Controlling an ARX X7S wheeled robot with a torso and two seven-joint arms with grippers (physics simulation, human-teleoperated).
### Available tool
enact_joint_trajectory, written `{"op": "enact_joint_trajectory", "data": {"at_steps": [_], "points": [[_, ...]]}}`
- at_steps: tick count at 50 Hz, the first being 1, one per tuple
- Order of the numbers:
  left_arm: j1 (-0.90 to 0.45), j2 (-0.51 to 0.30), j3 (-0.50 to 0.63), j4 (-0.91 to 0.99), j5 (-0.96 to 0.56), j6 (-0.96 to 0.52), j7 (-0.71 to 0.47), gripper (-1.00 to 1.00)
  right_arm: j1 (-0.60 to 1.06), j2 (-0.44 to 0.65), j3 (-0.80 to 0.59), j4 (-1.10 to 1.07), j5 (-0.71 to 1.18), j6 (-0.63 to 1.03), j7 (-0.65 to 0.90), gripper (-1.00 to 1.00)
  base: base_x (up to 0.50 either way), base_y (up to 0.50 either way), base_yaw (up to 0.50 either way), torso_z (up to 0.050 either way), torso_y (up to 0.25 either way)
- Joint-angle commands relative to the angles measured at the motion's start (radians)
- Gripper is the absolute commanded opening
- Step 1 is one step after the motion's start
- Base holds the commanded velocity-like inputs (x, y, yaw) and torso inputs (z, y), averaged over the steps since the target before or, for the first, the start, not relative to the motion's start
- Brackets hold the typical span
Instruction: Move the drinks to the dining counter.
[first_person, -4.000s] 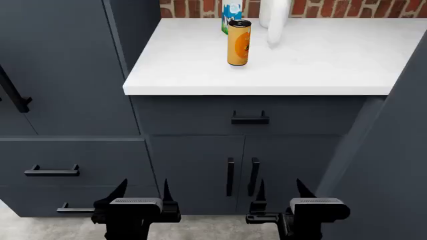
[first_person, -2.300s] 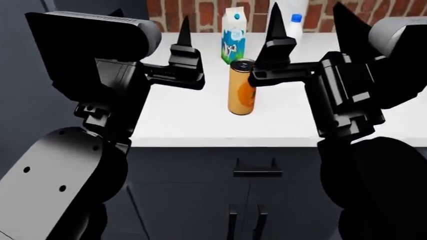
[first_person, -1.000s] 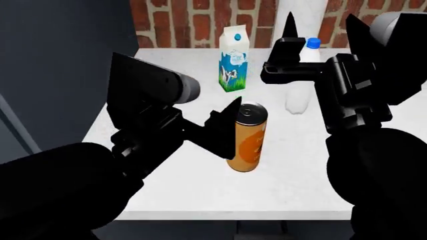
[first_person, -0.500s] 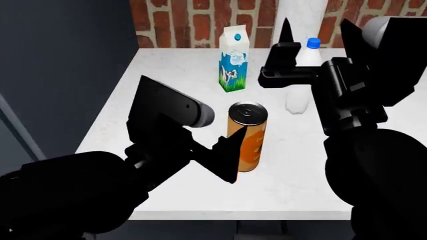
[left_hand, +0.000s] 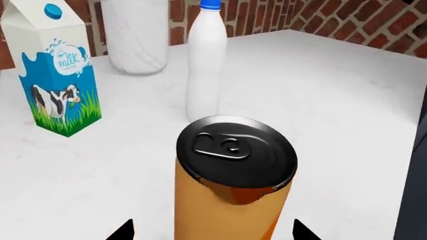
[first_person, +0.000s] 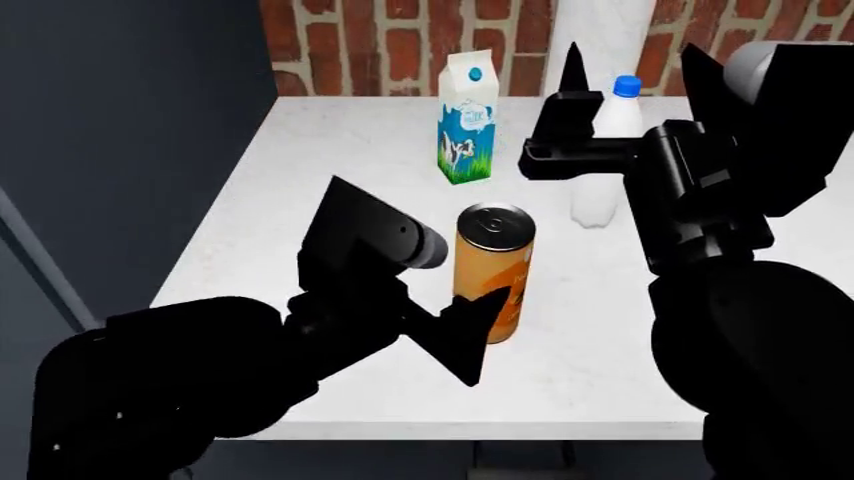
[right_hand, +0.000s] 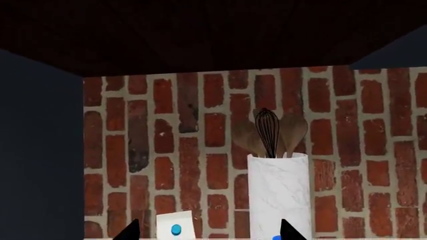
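White marble-look worktop (first_person: 334, 170) against a brick wall (first_person: 387, 45), flanked by a dark tall cabinet (first_person: 120, 150); all three drinks stand upright on it, none yet moved. Can (first_person: 494, 272) nearest the front edge, carton (first_person: 467, 125) behind it towards the wall, bottle (first_person: 603, 150) to the carton's right, partly hidden by the right arm in the head view. A marble utensil jar (left_hand: 137, 35) stands behind the bottle, holding a whisk (right_hand: 268, 132) and wooden spoons.

Left gripper (left_hand: 210, 231): jaws apart, empty, the two fingertips showing either side of the can in the left wrist view, so the can sits between them; whether either finger touches the can cannot be told. In the head view one left finger (first_person: 461, 335) lies in front of the can's lower body.

Right gripper (right_hand: 210, 231): raised above the worktop near the bottle and carton, its camera facing the wall; the two tips stand well apart with nothing between them.

Progress, as judged: at the very start. No drink is gripped or lifted, and the dining counter is not in view. Step in hand appears to be closing on the can; afterwards carrying it away, then carton and bottle remain
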Motion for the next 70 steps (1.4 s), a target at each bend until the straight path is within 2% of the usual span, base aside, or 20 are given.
{"op": "enact_joint_trajectory", "data": {"at_steps": [1, 9, 17, 18, 30, 32, 33, 35, 40, 45, 52, 56, 61, 66, 70], "points": [[-0.018, -0.009, 0.114, -0.113, 0.095, 0.086, 0.131, 1.0, -0.018, 0.013, 0.003, 0.005, 0.005, -0.017, 0.001, 1.0, 0.0, 0.0, 0.0, 0.0, 0.0], [-0.036, -0.014, 0.166, -0.167, 0.115, 0.119, 0.209, 1.0, -0.029, 0.021, 0.016, -0.01, 0.017, -0.016, 0.006, 1.0, 0.0, 0.0, 0.0, 0.0, 0.0], [-0.042, -0.009, 0.175, -0.177, 0.143, 0.153, 0.196, 1.0, -0.04, 0.026, 0.016, -0.004, 0.02, -0.031, 0.005, 1.0, 0.0, 0.0, 0.0, 0.0, 0.0], [-0.039, -0.017, 0.194, -0.168, 0.157, 0.16, 0.203, -1.0, -0.042, 0.028, 0.019, -0.006, 0.022, -0.03, 0.005, 1.0, 0.0, 0.0, 0.0, 0.0, 0.0], [-0.017, -0.028, 0.136, -0.145, 0.139, 0.175, 0.144, -1.0, -0.043, 0.033, 0.026, -0.006, 0.032, -0.039, 0.011, 1.0, 0.0, 0.0, 0.0, 0.0, 0.0], [-0.02, -0.008, 0.088, -0.117, 0.139, 0.152, 0.031, -1.0, -0.047, 0.035, 0.021, 0.003, 0.028, -0.048, 0.009, 1.0, 0.0, 0.0, 0.0, 0.0, 0.0], [-0.018, -0.005, 0.077, -0.101, 0.133, 0.152, 0.016, -1.0, -0.047, 0.035, 0.019, 0.004, 0.029, -0.049, 0.009, 1.0, 0.0, 0.0, 0.0, 0.0, 0.0], [-0.033, 0.018, 0.001, -0.039, 0.071, 0.114, -0.077, -1.0, -0.045, 0.036, 0.018, 0.006, 0.031, -0.047, 0.01, 1.0, 0.0, 0.0, 0.0, 0.0, 0.004], [-0.058, 0.043, -0.064, 0.103, -0.071, 0.024, -0.207, -1.0, -0.062, 0.038, 0.018, 0.015, 0.031, -0.061, 0.007, 1.0, 0.0, 0.0, 0.0, 0.0, 0.0], [-0.094, 0.059, -0.096, 0.19, -0.209, -0.041, -0.311, -1.0, -0.069, 0.042, 0.028, 0.006, 0.041, -0.058, 0.01, 1.0, 0.0, 0.0, 0.0, 0.0, 0.0], [-0.105, 0.058, -0.109, 0.22, -0.263, -0.046, -0.369, -1.0, -0.09, 0.053, 0.039, 0.014, 0.038, -0.038, 0.031, 1.0, 0.0, 0.0, 0.0, 0.0, 0.0], [-0.142, 0.054, -0.129, 0.253, -0.362, -0.067, -0.479, -1.0, -0.094, 0.052, 0.046, 0.044, 0.045, -0.036, 0.027, 1.0, 0.0, 0.0, 0.0, 0.0, 0.003], [-0.154, 0.043, -0.134, 0.266, -0.391, -0.062, -0.512, -1.0, -0.102, 0.057, 0.039, 0.062, 0.042, -0.041, 0.025, 1.0, 0.0, 0.0, 0.0, 0.0, 0.0], [-0.148, 0.025, -0.143, 0.256, -0.331, -0.035, -0.476, -1.0, -0.115, 0.066, 0.037, 0.085, 0.034, -0.058, 0.021, 1.0, 0.0, 0.0, 0.0, 0.0, 0.0], [-0.15, 0.01, -0.16, 0.257, -0.325, -0.022, -0.493, -1.0, -0.123, 0.073, 0.036, 0.104, 0.028, -0.072, 0.018, 1.0, 0.0, 0.0, 0.0, 0.0, 0.0]]}}
